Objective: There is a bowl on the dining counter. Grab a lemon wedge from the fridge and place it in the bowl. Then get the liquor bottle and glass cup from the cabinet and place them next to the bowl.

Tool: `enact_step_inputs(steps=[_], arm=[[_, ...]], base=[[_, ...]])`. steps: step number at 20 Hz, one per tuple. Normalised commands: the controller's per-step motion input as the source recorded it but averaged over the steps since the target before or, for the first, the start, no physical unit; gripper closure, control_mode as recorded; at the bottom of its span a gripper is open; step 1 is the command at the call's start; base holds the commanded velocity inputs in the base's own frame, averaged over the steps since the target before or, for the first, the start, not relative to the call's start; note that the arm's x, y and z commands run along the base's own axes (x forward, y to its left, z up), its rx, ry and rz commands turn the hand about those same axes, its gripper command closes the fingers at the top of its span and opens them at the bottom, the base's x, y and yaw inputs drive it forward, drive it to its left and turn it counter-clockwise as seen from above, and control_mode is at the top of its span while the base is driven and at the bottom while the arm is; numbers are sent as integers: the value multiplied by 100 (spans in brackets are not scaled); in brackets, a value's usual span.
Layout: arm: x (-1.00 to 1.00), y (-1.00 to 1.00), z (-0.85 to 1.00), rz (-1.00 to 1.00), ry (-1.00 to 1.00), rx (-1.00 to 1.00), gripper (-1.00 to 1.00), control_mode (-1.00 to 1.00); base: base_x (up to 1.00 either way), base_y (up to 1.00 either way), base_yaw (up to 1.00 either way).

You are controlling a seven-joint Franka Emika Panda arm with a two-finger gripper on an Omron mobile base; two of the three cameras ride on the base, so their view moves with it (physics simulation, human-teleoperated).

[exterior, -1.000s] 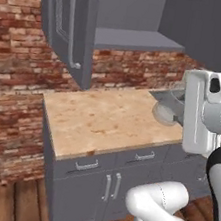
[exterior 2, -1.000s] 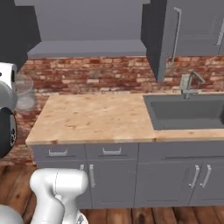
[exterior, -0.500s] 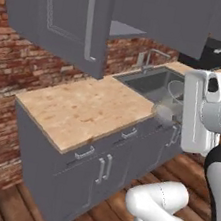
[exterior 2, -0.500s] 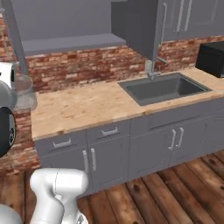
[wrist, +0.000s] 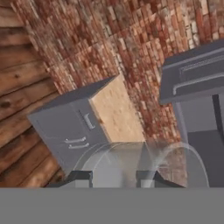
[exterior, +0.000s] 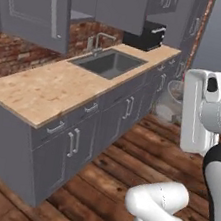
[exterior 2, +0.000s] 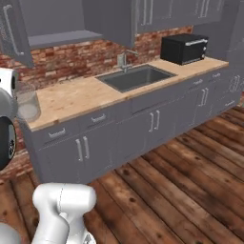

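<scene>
One glass cup (wrist: 140, 164) was held between the closed fingertips (wrist: 81, 177) of the pincer (wrist: 114, 178), its clear rim lying just ahead of them; it was also seen at the hand in the right base view (exterior 2: 26, 102). The step in hand was judged to be carriage of the cup toward the dining counter. Placement beside the bowl was judged to come next. No brand, label or legible writing was seen.

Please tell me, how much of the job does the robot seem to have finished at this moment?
In hand: the gripper holds the glass cup, away from the open cabinet. Left: setting it beside the bowl on the dining counter. Lemon wedge and liquor bottle cannot be judged here.
</scene>
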Motion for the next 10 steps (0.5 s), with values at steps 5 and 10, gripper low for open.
enact_step_inputs(steps=[5, 10], arm=[[0, 0, 0, 0, 0, 0, 100, 100], [0, 0, 0, 0, 0, 0, 100, 100]], base=[[-100, 0, -36], [-100, -8, -30]])
